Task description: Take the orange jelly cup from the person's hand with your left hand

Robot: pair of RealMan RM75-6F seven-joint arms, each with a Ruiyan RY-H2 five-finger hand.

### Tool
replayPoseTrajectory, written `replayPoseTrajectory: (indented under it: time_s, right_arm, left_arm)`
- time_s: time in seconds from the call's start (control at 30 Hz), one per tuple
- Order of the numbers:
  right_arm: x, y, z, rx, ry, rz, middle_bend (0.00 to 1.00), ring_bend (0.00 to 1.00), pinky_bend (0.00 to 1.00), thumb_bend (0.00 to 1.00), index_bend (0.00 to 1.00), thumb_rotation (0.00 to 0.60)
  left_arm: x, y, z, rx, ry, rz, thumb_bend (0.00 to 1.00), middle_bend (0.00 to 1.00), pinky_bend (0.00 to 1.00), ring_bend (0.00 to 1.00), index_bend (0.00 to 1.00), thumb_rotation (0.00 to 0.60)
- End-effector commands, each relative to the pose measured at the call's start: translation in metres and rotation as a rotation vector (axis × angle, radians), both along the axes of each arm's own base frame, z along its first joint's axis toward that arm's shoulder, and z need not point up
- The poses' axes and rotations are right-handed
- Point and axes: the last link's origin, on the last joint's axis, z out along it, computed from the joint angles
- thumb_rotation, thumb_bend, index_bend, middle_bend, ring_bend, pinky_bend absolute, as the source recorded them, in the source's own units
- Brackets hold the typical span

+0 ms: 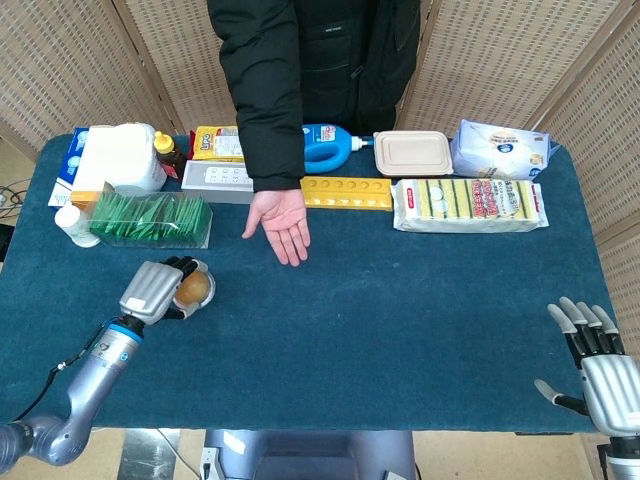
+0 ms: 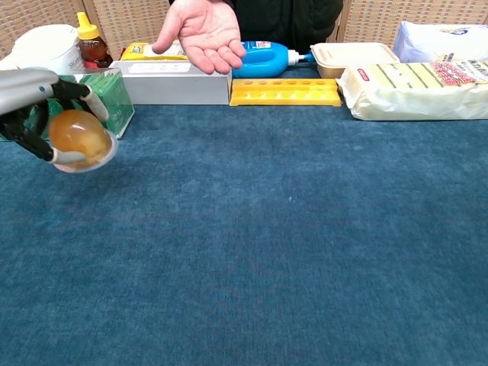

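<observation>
The orange jelly cup (image 1: 194, 288) is held in the left hand (image 1: 160, 291), fingers curled around it, low over the left part of the blue table (image 1: 400, 300). In the chest view the cup (image 2: 78, 139) is seen gripped from above and behind by the dark fingers (image 2: 27, 136), rim tilted toward the camera; whether it touches the cloth cannot be told. The person's hand (image 1: 281, 224) is well apart from the cup, palm up and bare, fingers spread, over the table just in front of the yellow tray (image 1: 346, 192). Behind the left hand a clear box of green packets (image 1: 150, 220) is seen, with a white jar (image 1: 120, 158) and a brown sauce bottle (image 1: 166, 152) beyond it. A white flat box (image 1: 215, 178), a blue bottle (image 1: 330, 147) lying on its side, a beige lidded container (image 1: 413, 152), a pack of sponges (image 1: 468, 204) and a tissue pack (image 1: 500, 148) are lined along the far edge. The right hand (image 1: 595, 370) is at the near right corner, fingers apart, nothing in it.
</observation>
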Motion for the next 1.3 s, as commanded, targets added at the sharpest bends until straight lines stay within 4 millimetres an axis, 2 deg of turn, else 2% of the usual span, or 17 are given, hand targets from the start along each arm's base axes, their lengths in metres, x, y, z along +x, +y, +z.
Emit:
replayPoseTrajectory:
  time_s: [0.03, 0.1, 0.13, 0.2, 0.37, 0.47, 0.6, 0.77, 0.8, 0.87, 1.0, 1.17, 1.3]
  right_arm:
    - [0.000, 0.000, -0.001, 0.004, 0.004, 0.001, 0.00, 0.00, 0.00, 0.03, 0.00, 0.600]
    - [0.001, 0.000, -0.002, 0.005, 0.006, 0.000, 0.00, 0.00, 0.00, 0.03, 0.00, 0.600]
    - [0.001, 0.000, -0.003, 0.006, 0.007, 0.000, 0.00, 0.00, 0.00, 0.03, 0.00, 0.600]
    - [0.001, 0.000, -0.004, 0.011, 0.010, 0.000, 0.00, 0.00, 0.00, 0.03, 0.00, 0.600]
    - [0.002, 0.001, -0.005, 0.011, 0.012, 0.003, 0.00, 0.00, 0.00, 0.03, 0.00, 0.600]
    - [0.002, 0.002, -0.004, 0.007, 0.011, 0.002, 0.00, 0.00, 0.00, 0.03, 0.00, 0.600]
    - [0.003, 0.002, -0.003, 0.005, 0.009, 0.004, 0.00, 0.00, 0.00, 0.03, 0.00, 0.600]
    - [0.003, 0.003, -0.002, 0.001, 0.007, 0.007, 0.00, 0.00, 0.00, 0.03, 0.00, 0.600]
    - [0.003, 0.003, -0.002, -0.002, 0.006, 0.008, 0.00, 0.00, 0.00, 0.03, 0.00, 0.600]
    - [0.003, 0.003, -0.001, -0.005, 0.005, 0.008, 0.00, 0.00, 0.00, 0.03, 0.00, 0.600]
    - [0.004, 0.003, 0.001, -0.017, 0.007, 0.011, 0.00, 0.00, 0.00, 0.03, 0.00, 0.600]
    - [0.006, 0.005, 0.004, -0.032, 0.006, 0.021, 0.00, 0.00, 0.00, 0.03, 0.00, 0.600]
    - [0.008, 0.006, 0.005, -0.040, 0.010, 0.031, 0.00, 0.00, 0.00, 0.03, 0.00, 0.600]
  left_arm:
    - [0.001, 0.003, -0.017, -0.052, -0.029, 0.028, 0.24, 0.33, 0.50, 0.31, 0.26, 0.600]
    - [0.002, 0.005, -0.021, -0.064, -0.032, 0.041, 0.19, 0.14, 0.41, 0.16, 0.08, 0.600]
    - [0.004, 0.006, -0.023, -0.065, -0.034, 0.045, 0.18, 0.08, 0.39, 0.12, 0.03, 0.600]
    - [0.008, 0.007, -0.026, -0.068, -0.046, 0.053, 0.17, 0.03, 0.35, 0.08, 0.00, 0.600]
    - [0.018, 0.002, -0.018, -0.057, -0.071, 0.030, 0.16, 0.00, 0.29, 0.01, 0.00, 0.600]
    - [0.022, -0.006, 0.000, -0.029, -0.109, 0.003, 0.16, 0.00, 0.28, 0.01, 0.00, 0.600]
    - [0.021, -0.021, 0.037, 0.041, -0.181, -0.026, 0.15, 0.00, 0.25, 0.00, 0.00, 0.600]
    - [-0.003, -0.059, 0.077, 0.104, -0.133, -0.051, 0.07, 0.00, 0.12, 0.00, 0.00, 0.600]
    - [-0.015, -0.075, 0.090, 0.146, -0.100, -0.040, 0.06, 0.00, 0.09, 0.00, 0.00, 0.600]
    - [-0.027, -0.093, 0.103, 0.189, -0.078, -0.017, 0.04, 0.00, 0.04, 0.00, 0.00, 0.600]
    - [-0.056, -0.127, 0.126, 0.296, -0.040, 0.060, 0.03, 0.00, 0.00, 0.00, 0.00, 0.600]
    - [-0.090, -0.166, 0.133, 0.361, -0.043, 0.185, 0.03, 0.00, 0.00, 0.00, 0.00, 0.600]
    - [-0.102, -0.185, 0.134, 0.396, -0.021, 0.254, 0.03, 0.00, 0.00, 0.00, 0.00, 0.600]
